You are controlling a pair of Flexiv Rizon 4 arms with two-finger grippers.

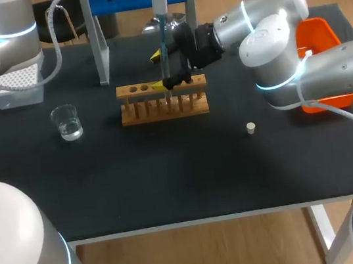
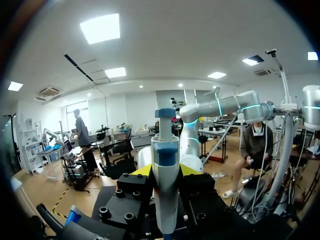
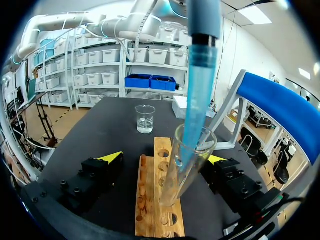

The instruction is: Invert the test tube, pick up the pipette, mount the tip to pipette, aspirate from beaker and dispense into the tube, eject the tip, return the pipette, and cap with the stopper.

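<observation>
- Nearest you, the small pale stopper [image 1: 251,128] lies alone on the black table [image 1: 171,186], well apart from everything else.
- Farther back on your left, the glass beaker [image 1: 67,122] stands upright with a little clear liquid in the bottom.
- At the middle, the wooden rack [image 1: 159,108] lies crosswise with a row of holes along its top.
- The test tube [image 3: 182,170] stands at the rack, mouth up and leaning to one side.
- Your right gripper [image 3: 164,158] is at the rack, its fingers spread wide on either side of the tube. The tube is much closer to one finger than the other, so the gripper has no hold on it.
- The blue pipette tip [image 3: 195,100] points down into the tube's mouth. You cannot tell from these views whether it touches the glass.
- Your left gripper [image 2: 165,172] is closed on the pipette [image 2: 165,150]. Its fingers press on the body from both sides and hold it upright above the rack.
- Behind the rack is a metal stand [image 1: 100,44] with a blue top bar.
- At the far left is a white box of tips [image 1: 13,86].
- At the far right, an orange bin [image 1: 321,34] is partly hidden by your right arm.
</observation>
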